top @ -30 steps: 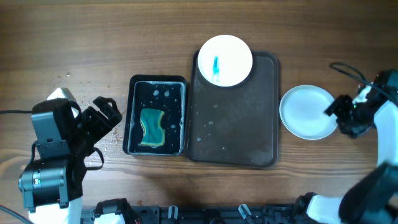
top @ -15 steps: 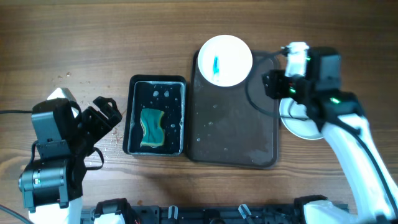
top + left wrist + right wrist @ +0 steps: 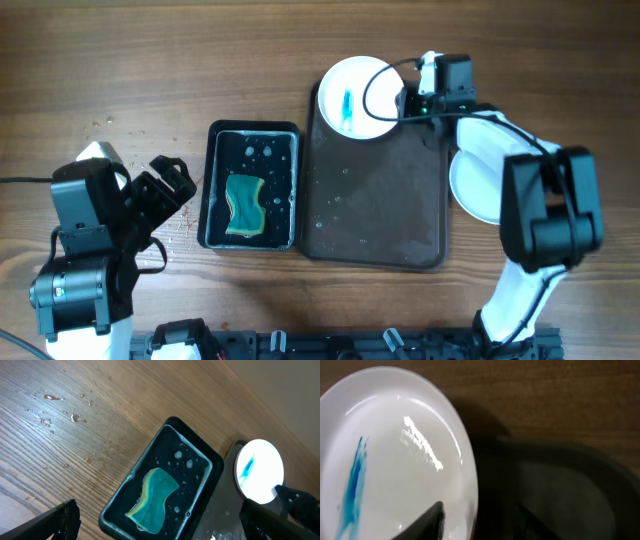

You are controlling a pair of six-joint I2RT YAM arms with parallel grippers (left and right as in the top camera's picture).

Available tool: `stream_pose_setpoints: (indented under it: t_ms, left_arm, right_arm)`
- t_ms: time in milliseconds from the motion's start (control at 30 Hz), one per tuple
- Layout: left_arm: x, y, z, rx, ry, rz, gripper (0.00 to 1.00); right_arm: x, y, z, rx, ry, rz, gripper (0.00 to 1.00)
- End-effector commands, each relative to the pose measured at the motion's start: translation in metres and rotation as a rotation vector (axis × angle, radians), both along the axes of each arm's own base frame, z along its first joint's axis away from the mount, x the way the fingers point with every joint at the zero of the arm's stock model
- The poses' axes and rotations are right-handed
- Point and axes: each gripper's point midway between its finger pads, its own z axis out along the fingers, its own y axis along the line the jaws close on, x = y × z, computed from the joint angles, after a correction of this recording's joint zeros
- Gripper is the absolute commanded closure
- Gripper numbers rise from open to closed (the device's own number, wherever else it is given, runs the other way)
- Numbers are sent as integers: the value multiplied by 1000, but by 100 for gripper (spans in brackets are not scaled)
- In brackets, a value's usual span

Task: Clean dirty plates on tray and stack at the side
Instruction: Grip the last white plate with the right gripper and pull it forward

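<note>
On the wooden table [image 3: 150, 60], the brown tray [image 3: 380, 220] sits beside a black tray [image 3: 252, 127].

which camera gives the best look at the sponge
The left wrist view: the teal sponge lies large and whole in its black tray. Overhead shows it whole but smaller. The right wrist view misses it.

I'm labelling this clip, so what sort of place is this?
Likely a robot test bench for dishwashing: a robot arm by a blue-smeared plate on a brown tray's corner, a sponge in a black tray, wooden table.
</note>
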Motion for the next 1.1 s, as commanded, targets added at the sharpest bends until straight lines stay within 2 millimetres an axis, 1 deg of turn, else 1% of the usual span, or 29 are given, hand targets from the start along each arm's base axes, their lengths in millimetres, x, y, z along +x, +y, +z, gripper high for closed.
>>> stream_pose_setpoints:
  t_ms: [0, 33, 67, 100, 167, 267, 300, 333, 400, 433, 500, 533, 567, 600, 633, 700, 767, 800, 867, 967, 1000, 1033, 1067]
  left_arm:
    - [1, 1, 5, -10, -15, 10, 0]
    - [1, 1, 5, -10, -15, 10, 0]
    - [1, 1, 5, -10, -15, 10, 0]
    - [1, 1, 5, -10, -15, 10, 0]
    - [1, 1, 5, -10, -15, 10, 0]
    - [1, 1, 5, -10, -15, 10, 0]
    - [1, 1, 5, -10, -15, 10, 0]
    - [1, 1, 5, -10, -15, 10, 0]
    - [1, 1, 5, -10, -15, 10, 0]
    - [1, 1, 5, -10, -15, 10, 0]
    - [1, 1, 5, -10, -15, 10, 0]
    - [1, 1, 5, -10, -15, 10, 0]
    - [1, 1, 5, -10, -15, 10, 0]
    - [1, 1, 5, -10, -15, 10, 0]
    - [1, 1, 5, -10, -15, 10, 0]
    - [1, 1, 5, -10, -15, 10, 0]
    - [1, 1, 5, -10, -15, 10, 0]
    - [1, 1, 5, -10, -15, 10, 0]
    - [1, 1, 5, -10, -15, 10, 0]
    - [1, 1, 5, -10, -15, 10, 0]
    - [1, 1, 5, -10, -15, 10, 0]
    - [1, 1, 5, -10, -15, 10, 0]
    - [1, 1, 5, -10, -15, 10, 0]
  right_arm:
    - [5, 12, -17, 84, 28, -12, 76]
    - [5, 13, -17, 95, 35, -17, 92]
    - [2, 12, -17, 98, 50, -23, 96]
    - [-1, 11, -13, 113, 69, -46, 95]
    - [-7, 11, 4, 123, 80, -59, 96]
    - [-23, 8, 56, 123, 58, -56, 96]
    - [-32, 7, 83, 123, 37, -54, 96]
    - [-39, 4, 101, 118, 21, -59, 96]
    - [-64, -2, 146, 113, -9, -68, 96]
    - [-81, -4, 161, 113, -3, -67, 96]
    - [-112, -9, 174, 113, 47, -82, 96]
    - [-139, -13, 173, 107, 122, -94, 96]
    - [-156, -14, 165, 94, 177, -94, 96]
    - [-168, -15, 154, 79, 225, -97, 96]
    - [-179, -16, 141, 71, 280, -114, 96]
    - [-201, -13, 100, 63, 385, -132, 96]
    - [-211, -9, 62, 73, 413, -145, 96]
    - [-213, -6, 49, 88, 408, -156, 96]
    - [-213, 1, 33, 107, 369, -134, 96]
    - [-217, 3, 21, 94, 355, -122, 96]
    - [-219, 3, 19, 90, 363, -121, 91]
    - [-220, 3, 19, 89, 366, -118, 76]
    - [-220, 5, 20, 93, 365, -111, 74]
